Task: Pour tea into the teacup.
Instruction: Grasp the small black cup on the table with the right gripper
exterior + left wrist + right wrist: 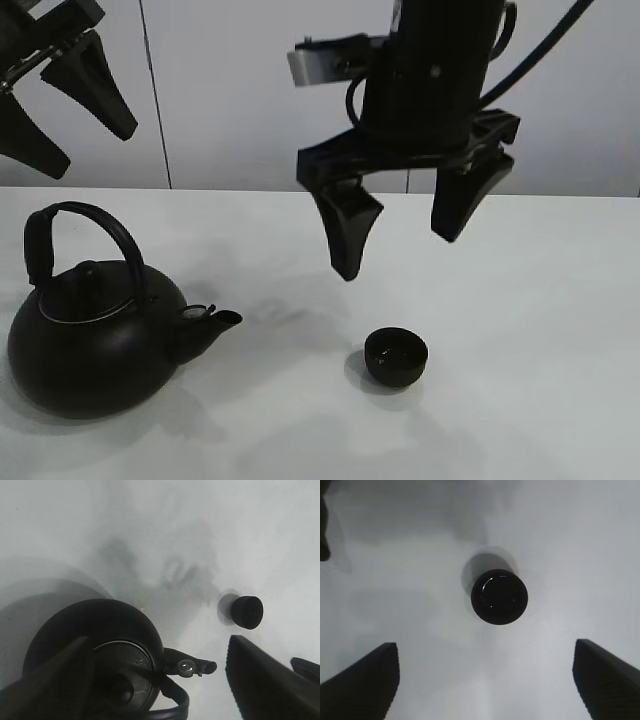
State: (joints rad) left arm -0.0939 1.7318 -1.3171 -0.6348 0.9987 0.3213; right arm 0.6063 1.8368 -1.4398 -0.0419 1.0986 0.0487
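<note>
The small black teacup (396, 357) stands upright on the white table (540, 300), right of the big black kettle (95, 340), whose spout points toward it. My right gripper (400, 245) hangs open and empty high above the cup; the right wrist view looks straight down on the cup (499, 596). My left gripper (60, 120) is open and empty, raised above the kettle at the upper left. The left wrist view shows the kettle (95, 650) between its fingers and the cup (246, 612) beyond. No stream of tea is visible.
The kettle's arched handle (85, 240) stands upright over its lid. A pale wall (250, 90) rises behind the table's far edge.
</note>
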